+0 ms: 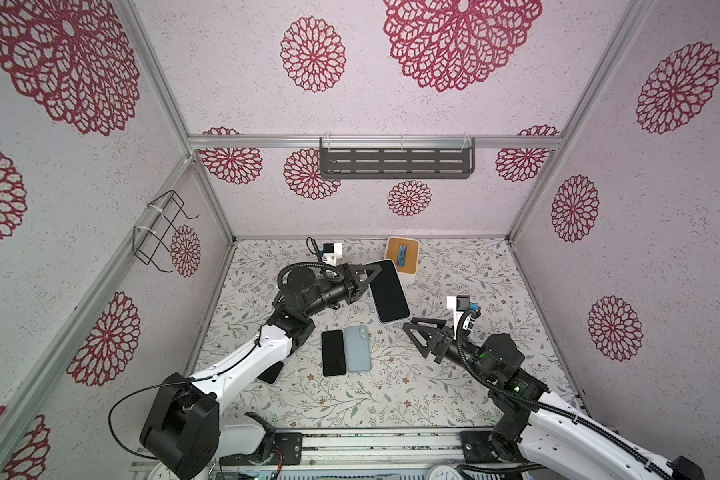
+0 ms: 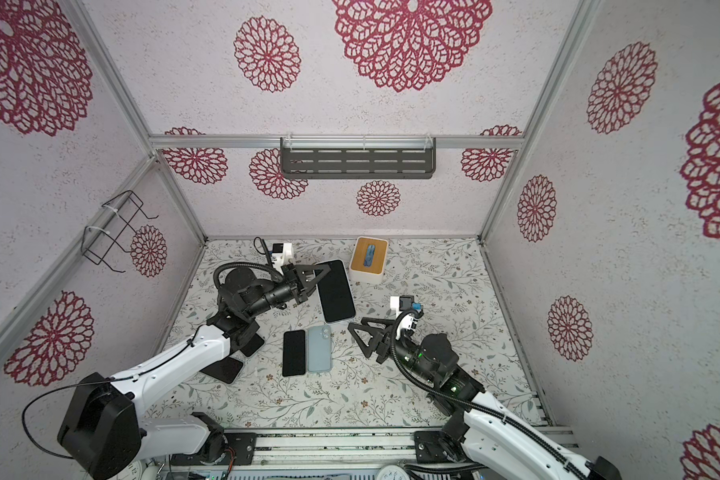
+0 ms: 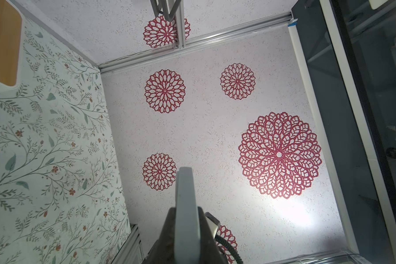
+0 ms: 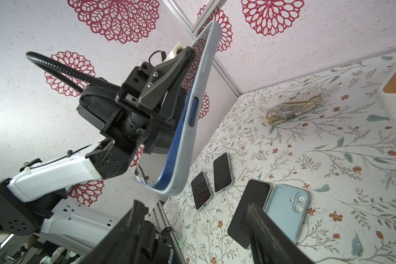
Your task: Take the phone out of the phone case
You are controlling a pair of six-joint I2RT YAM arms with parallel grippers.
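Above the table (image 1: 454, 395), the left jaws pinch the cased phone (image 1: 388, 291).

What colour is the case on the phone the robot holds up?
The phone case is pale grey-blue; the right wrist view shows it best.

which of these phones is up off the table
The cased phone in the left gripper, jaws shut on its edge; the others, like the black one, lie flat on the table.

The walls (image 1: 454, 208) are speckled white with crimson lace rosettes. The tabletop (image 1: 454, 395) shows grey-green sprigs and small red flowers on white. The phone case (image 4: 206, 57) is pale grey-blue, the phone (image 1: 389, 291) blue-edged with a black screen.
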